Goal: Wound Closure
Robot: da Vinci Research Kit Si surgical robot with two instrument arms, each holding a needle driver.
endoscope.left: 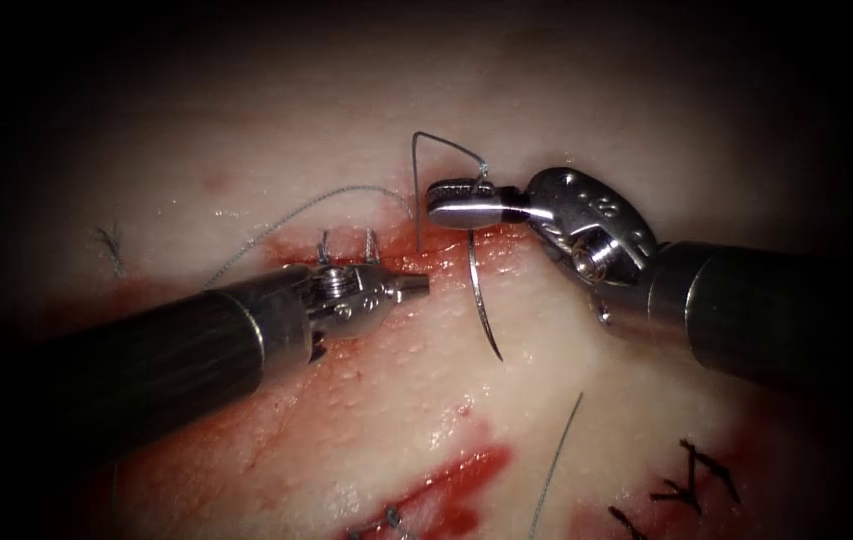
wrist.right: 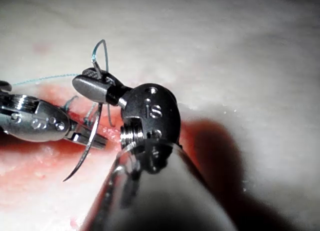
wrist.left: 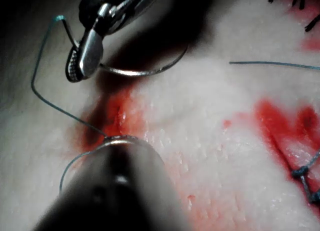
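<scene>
My right gripper (endoscope.left: 436,203) is clamped on the needle (endoscope.left: 483,300) near its thread end, point hanging free above the tissue (endoscope.left: 566,380) over the cut (endoscope.left: 446,240); my left gripper (endoscope.left: 418,286), closed and empty, lies just left, thread (endoscope.left: 286,222) trailing behind it.

My endoscope is looking down from above and in front at the tissue (endoscope.left: 366,150), with my 2 arms coming in from either side. My left wrist camera is riding close along its shaft, facing my right pincer (wrist.left: 82,58) across the cut (wrist.left: 112,113). My right wrist camera is sitting very near its own wrist. All 3 views are sharing the needle (endoscope.left: 481,300).
</scene>
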